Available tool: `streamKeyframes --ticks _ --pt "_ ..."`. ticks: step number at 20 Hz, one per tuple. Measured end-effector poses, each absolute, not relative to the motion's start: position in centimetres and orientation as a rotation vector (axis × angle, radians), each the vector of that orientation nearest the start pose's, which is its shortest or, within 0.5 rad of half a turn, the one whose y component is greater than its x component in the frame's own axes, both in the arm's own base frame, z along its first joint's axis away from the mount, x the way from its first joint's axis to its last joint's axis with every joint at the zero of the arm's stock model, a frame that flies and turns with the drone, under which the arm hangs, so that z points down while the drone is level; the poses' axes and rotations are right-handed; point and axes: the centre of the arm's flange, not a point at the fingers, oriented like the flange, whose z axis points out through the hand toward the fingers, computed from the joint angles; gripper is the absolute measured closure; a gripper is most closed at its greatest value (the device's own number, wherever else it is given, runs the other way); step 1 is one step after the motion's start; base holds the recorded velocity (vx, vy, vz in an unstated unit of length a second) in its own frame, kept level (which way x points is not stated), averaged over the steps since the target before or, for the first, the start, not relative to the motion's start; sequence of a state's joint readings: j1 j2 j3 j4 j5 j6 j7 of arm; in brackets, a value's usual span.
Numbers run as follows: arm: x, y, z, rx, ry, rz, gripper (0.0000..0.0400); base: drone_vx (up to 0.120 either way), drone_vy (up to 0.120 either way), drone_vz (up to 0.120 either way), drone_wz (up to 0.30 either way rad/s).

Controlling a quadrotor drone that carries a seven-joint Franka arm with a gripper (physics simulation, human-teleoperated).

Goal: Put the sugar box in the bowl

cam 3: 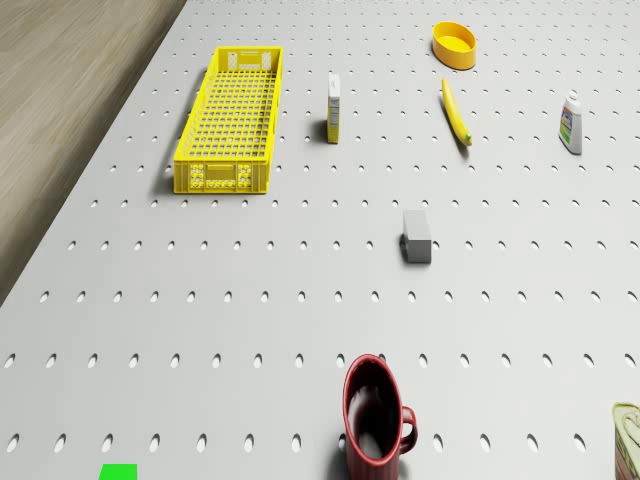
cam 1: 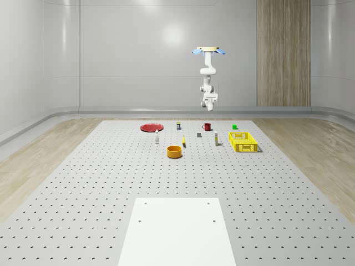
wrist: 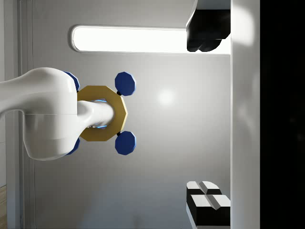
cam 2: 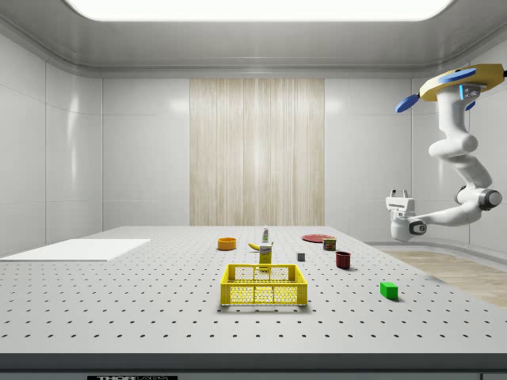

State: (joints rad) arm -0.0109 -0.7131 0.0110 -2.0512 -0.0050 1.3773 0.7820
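- The drone (cam 1: 209, 50) is seen hovering high above the table's (cam 1: 83, 183) far edge, beyond the red mug (cam 1: 207, 127).
- The gripper (cam 2: 398, 194) is turned upward, well clear of everything; its fingers are held apart.
- The sugar box (cam 3: 334, 107) is stood upright between the yellow crate (cam 3: 230, 120) and the banana (cam 3: 456, 112), apart from the orange bowl (cam 3: 454, 45).

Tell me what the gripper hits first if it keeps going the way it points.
Likely nothing nearby: the gripper points upward, away from the table, below the hovering drone. Its line runs to the ceiling, perhaps close past a rotor.
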Motion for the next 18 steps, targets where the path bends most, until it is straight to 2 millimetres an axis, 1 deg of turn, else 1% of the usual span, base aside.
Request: streamKeyframes --ticks 11,15,18 --pt "30.2 0.8 69.1 -2.950 1.223 -0.118 0.0000 0.120 0.000 0.000 0.000" --pt "30.1 1.5 69.0 -3.011 1.249 -0.172 0.0000 0.120 0.000 0.000 0.000" --pt "30.1 2.5 68.8 -3.092 1.283 -0.246 0.0000 0.120 0.000 0.000 0.000"
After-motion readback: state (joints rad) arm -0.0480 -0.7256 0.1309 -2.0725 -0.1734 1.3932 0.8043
